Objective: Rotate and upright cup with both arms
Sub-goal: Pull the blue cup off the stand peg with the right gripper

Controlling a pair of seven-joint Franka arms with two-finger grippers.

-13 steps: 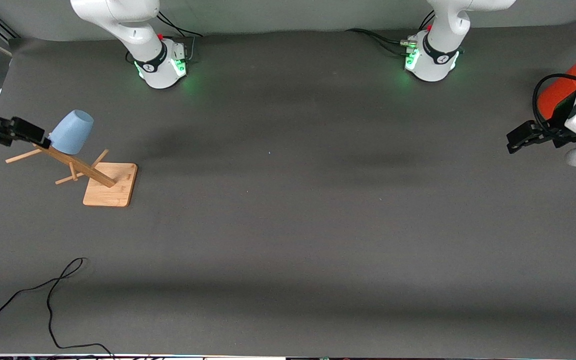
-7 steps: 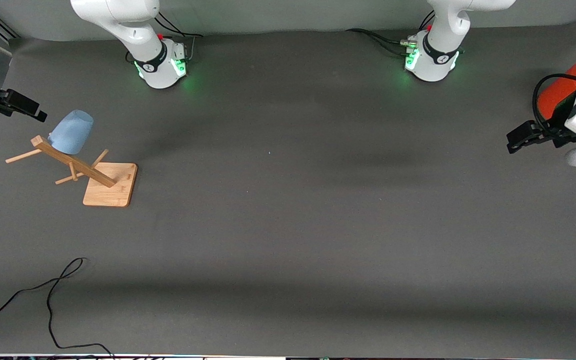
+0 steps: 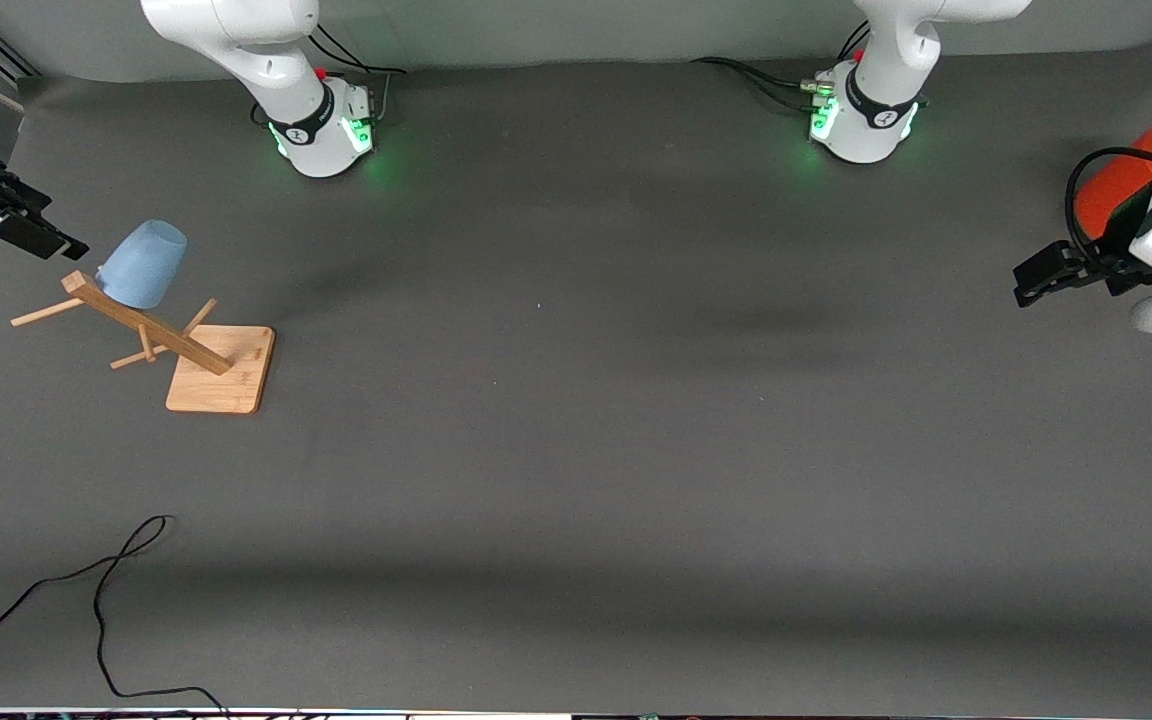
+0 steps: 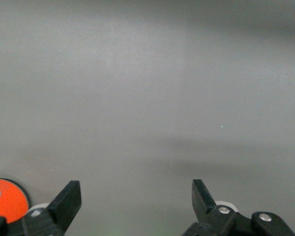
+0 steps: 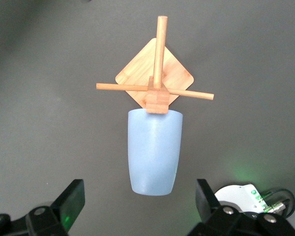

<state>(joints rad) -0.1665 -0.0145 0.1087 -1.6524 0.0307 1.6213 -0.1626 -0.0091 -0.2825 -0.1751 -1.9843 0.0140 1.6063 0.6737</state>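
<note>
Overhead, right pincer (image 5: 137, 206) hangs spread above the cup (image 5: 154, 150); left pincer (image 4: 136, 199) waits apart.

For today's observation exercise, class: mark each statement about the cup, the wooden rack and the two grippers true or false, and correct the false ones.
1. The cup hangs on a peg of the wooden rack. True.
2. The right gripper is shut on the cup. False: it is open, clear of the cup.
3. The left gripper is open and holds nothing. True.
4. The cup stands upright on the table. False: it sits tilted on the rack.
</note>
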